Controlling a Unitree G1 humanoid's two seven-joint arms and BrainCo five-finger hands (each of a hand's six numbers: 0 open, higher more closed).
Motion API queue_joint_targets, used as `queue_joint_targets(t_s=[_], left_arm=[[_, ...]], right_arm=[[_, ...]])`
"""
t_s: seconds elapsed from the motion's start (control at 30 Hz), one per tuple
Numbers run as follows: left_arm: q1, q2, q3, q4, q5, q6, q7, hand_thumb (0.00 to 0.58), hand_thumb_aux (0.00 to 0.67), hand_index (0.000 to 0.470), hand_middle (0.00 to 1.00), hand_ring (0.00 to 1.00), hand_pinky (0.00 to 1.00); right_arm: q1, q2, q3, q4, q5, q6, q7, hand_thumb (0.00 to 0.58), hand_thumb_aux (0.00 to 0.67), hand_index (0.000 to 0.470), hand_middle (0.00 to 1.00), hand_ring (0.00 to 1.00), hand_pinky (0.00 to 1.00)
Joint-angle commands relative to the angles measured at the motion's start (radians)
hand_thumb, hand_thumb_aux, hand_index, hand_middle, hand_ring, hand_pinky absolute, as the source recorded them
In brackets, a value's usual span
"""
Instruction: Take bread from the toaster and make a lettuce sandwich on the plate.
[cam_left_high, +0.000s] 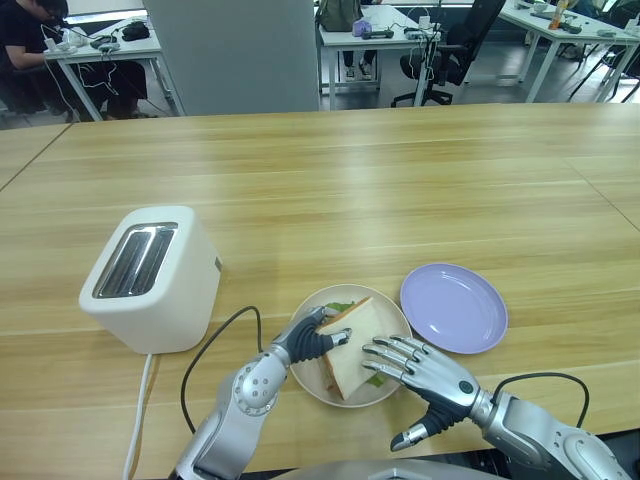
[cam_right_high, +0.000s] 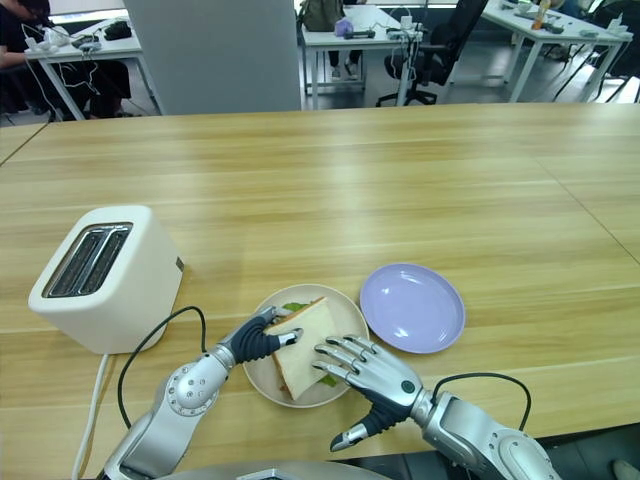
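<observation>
So the pale square slice of white bread (cam_left_high: 356, 345) lies flat on green lettuce (cam_left_high: 340, 306) on the round beige plate (cam_left_high: 386, 306) near the front edge of the light wooden worktop (cam_left_high: 350, 190), with its longer side running away from the robot and the far end tipped a bit right. Left hand (cam_left_high: 305, 342) is pinching the slice's left edge, while the right hand (cam_left_high: 425, 368) is open, fingers spread, tips at the near right edge. Round lilac plate (cam_left_high: 455, 308) sits just right of it, and the boxy white toaster (cam_left_high: 150, 280) is off to the left.
</observation>
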Motion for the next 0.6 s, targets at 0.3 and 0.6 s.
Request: queue_joint_targets(t_s=[0.3,0.6], left_arm=[[-0.093,0.082,-0.086,0.123,0.283,-0.189,0.101,0.508,0.434,0.298,0.23,0.23,0.23],[-0.201,0.152,-0.122,0.170,0.681,-0.266,0.312,0.000,0.000,0.000,0.00,0.00,0.00]], right_arm=[[-0.027,0.021,0.078,0.072,-0.034,0.052,0.049,0.000,0.000,0.000,0.00,0.00,0.00],[-0.063,0.055,0.089,0.073,-0.032,0.111,0.048,0.000,0.000,0.000,0.00,0.00,0.00]])
